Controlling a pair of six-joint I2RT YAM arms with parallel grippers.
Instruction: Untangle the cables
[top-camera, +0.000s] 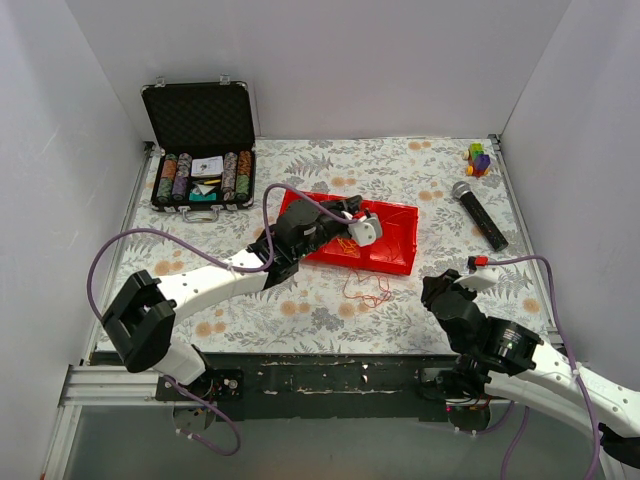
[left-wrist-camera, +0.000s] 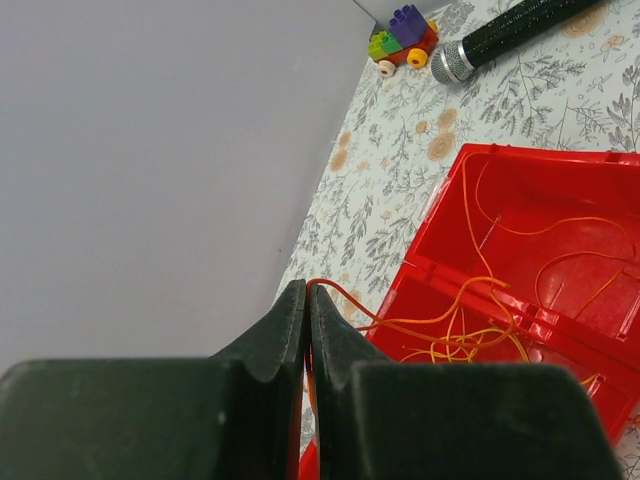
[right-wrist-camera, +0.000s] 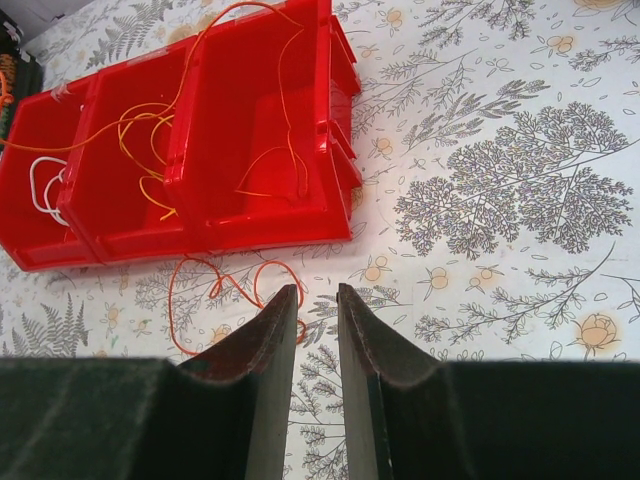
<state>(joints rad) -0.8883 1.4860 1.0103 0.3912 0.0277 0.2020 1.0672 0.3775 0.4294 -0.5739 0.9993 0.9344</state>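
My left gripper (left-wrist-camera: 308, 300) pinched an orange cable (left-wrist-camera: 345, 292) leading ahead into the red tray (left-wrist-camera: 560, 180): separating one strand, I judged. My right gripper (right-wrist-camera: 317, 295) hung part-open, empty; next called for a slow pull.

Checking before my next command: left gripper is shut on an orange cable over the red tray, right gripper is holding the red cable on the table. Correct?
Not the right gripper: its jaws stand apart, holding nothing; the red cable lies loose on the table by the red tray, as the right wrist view shows. The left gripper is shut on the orange cable.
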